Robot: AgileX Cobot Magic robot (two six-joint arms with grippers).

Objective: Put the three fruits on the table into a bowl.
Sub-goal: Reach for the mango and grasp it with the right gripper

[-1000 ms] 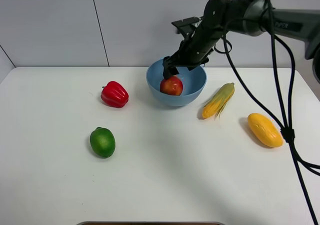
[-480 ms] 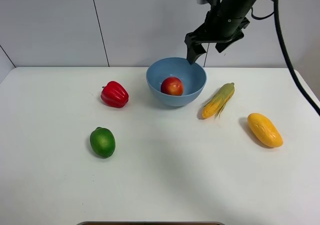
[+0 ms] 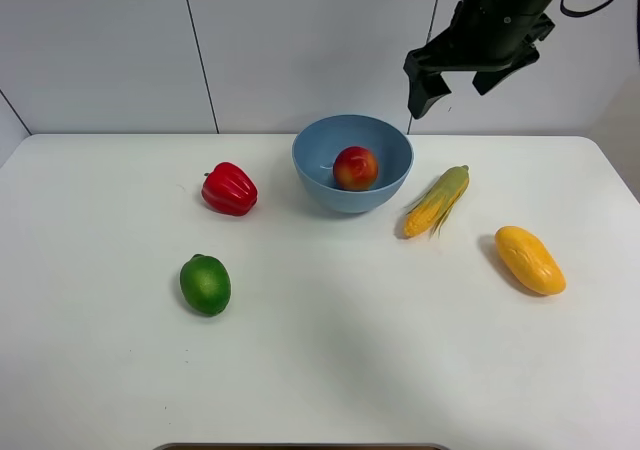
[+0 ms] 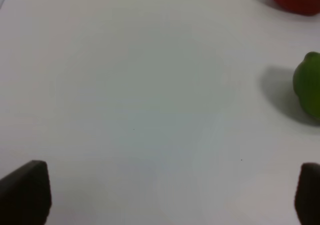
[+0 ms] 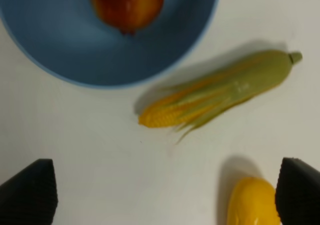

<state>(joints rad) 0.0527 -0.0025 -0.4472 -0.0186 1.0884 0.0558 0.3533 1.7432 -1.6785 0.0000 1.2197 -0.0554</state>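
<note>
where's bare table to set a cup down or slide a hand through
Widest bare table: the whole front strip, and the middle between lime and mango. The left edge beside bell pepper and lime is free too. Crowded: bowl, corn and mango on the right, with narrow gaps.

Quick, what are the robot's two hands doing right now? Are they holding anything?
Left gripper: open, holding nothing.
Right gripper: open, holding nothing.

The right arm [image 3: 500, 15] is matt black, built of thick blocky links, with a thin black cable [image 3: 590, 13] looping beside it. Its fingertips [image 5: 30, 192] are dark with fine ribs; the left gripper [image 4: 160, 195] has plain black ones.
</note>
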